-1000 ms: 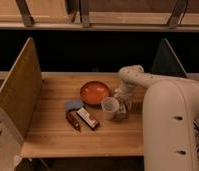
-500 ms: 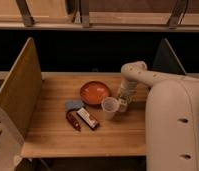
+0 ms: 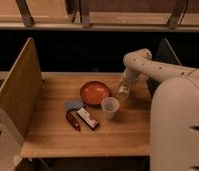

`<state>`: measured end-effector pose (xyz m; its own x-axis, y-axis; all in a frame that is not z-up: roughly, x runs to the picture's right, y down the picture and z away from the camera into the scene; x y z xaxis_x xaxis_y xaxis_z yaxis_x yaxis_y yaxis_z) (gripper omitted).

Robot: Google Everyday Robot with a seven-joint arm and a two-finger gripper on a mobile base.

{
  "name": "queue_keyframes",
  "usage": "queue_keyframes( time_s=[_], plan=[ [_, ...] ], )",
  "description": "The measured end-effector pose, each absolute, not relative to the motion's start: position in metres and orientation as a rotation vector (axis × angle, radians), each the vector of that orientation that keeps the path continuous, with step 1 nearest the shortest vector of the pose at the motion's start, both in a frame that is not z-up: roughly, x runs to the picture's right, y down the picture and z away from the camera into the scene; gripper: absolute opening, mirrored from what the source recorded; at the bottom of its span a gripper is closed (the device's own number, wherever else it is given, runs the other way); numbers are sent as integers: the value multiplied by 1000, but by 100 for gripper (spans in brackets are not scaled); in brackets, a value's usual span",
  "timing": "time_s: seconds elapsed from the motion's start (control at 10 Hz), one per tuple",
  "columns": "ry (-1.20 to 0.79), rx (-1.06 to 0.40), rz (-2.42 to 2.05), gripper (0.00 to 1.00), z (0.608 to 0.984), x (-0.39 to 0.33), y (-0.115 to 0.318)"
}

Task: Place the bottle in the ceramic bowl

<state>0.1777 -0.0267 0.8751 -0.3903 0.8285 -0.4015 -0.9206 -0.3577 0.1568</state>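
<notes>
Camera view: the hand [image 3: 124, 89] hangs just right of the ceramic bowl [image 3: 95, 92], above the worktop [image 3: 53, 132], clenched around the pale bottle [image 3: 124, 90], which is lifted beside the bowl's rim. A white cup [image 3: 110, 107] stands just in front, a red-and-white packet [image 3: 87, 118] to its left.

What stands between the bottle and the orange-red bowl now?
Nothing visible. The gripper is just right of the ceramic bowl with the bottle at it; the white cup stands nearer the camera, off that path.
</notes>
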Motion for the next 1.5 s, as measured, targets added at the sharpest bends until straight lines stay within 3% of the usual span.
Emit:
queue_keyframes(
  time_s=[0.4,0.8,1.0,1.5],
  plan=[
    [316,-366,1811,0,882,102,-47],
    [239,-545,1713,1,894,12,-22],
    [233,-572,1697,6,894,-3,-16],
    [234,-572,1697,50,895,-2,-16]
  ],
)
